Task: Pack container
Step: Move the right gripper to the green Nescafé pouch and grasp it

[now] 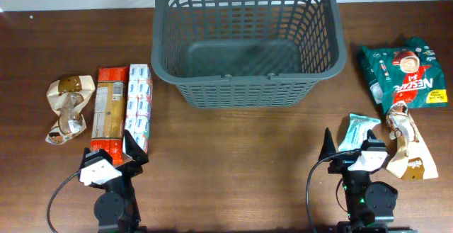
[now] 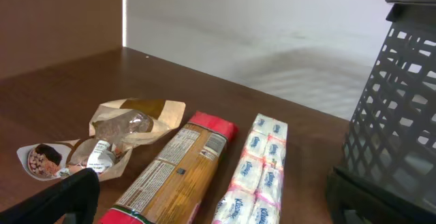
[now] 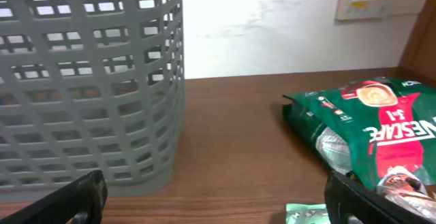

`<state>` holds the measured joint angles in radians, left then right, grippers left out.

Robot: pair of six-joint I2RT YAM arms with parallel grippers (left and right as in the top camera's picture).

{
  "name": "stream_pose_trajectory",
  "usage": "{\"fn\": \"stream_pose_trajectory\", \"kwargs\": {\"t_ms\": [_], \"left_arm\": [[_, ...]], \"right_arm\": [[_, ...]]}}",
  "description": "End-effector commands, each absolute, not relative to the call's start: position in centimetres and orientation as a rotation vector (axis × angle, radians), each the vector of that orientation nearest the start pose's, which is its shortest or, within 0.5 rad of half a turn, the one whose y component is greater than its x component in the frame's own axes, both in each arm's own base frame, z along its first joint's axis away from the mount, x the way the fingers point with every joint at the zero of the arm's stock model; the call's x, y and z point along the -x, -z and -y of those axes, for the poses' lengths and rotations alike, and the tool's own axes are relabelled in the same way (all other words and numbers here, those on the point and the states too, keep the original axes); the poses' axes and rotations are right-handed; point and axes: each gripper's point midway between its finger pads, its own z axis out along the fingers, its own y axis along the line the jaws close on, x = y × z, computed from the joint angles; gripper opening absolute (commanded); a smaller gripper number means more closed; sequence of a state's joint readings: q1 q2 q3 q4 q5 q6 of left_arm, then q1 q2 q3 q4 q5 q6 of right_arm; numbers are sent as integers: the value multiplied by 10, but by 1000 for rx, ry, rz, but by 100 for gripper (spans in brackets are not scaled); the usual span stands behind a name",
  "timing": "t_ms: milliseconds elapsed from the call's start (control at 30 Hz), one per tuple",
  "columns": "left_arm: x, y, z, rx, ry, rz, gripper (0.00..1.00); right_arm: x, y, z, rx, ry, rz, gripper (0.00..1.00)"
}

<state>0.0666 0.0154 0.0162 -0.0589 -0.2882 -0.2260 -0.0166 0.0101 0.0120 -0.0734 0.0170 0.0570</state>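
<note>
Container (image 1: pixel 248 70): empty, far centre, ahead of both arms. Left gripper (image 1: pixel 110 154): jaws wide, at near end of pasta packet (image 1: pixel 108 112) (long axis points away from me). Right gripper (image 1: pixel 352 148): jaws wide, teal packet (image 1: pixel 357 129) just beside.

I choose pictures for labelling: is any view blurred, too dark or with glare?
Overhead view: sharp and evenly lit, the large dark grey plastic lattice basket well defined. Left wrist view: white wall very bright, the left pincer's dark finger at the bottom edge blurred. Right wrist view: slightly soft, with mild sheen on the glossy green Nescafe coffee packet.
</note>
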Motion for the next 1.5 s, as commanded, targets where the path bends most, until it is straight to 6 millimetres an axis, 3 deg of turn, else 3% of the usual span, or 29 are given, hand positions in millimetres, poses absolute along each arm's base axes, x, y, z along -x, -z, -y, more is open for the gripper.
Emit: {"fn": "stream_pose_trajectory", "kwargs": {"t_ms": [0,167,233,400,567,700,867,1000,1100,1167,1333,1467], "left_arm": [[-235,-163,-66,461,-112,-1556,99],[-235,-163,-66,461,-112,-1556,99],[-235,-163,-66,461,-112,-1556,99],[-235,-163,-66,461,-112,-1556,99],[-235,-163,-66,461,-112,-1556,99],[-235,-163,-66,461,-112,-1556,99],[-235,-163,-66,461,-112,-1556,99],[-235,-163,-66,461,-112,-1556,99],[-235,-163,-66,461,-112,-1556,99],[-235,-163,-66,461,-112,-1556,99],[-235,-163,-66,461,-112,-1556,99],[-235,-163,-66,461,-112,-1556,99]], "right_arm": [[-246,-156,-4,-104,-132,-1649,99],[-246,-159,-5,-280,-305,-1631,99],[-244,-173,-7,-275,-326,-1606,99],[-235,-240,1,-211,-210,-1549,99],[-233,-302,19,-236,-41,-1692,99],[-241,-347,31,-279,48,-1849,99],[-253,-398,47,-165,232,-2082,99],[-279,-423,60,-116,299,-2156,99],[-306,-421,80,-154,352,-2194,99],[-325,-402,104,-273,357,-2240,99],[-364,-320,165,-517,373,-2441,99],[-393,-257,185,-550,368,-2582,100]]}}
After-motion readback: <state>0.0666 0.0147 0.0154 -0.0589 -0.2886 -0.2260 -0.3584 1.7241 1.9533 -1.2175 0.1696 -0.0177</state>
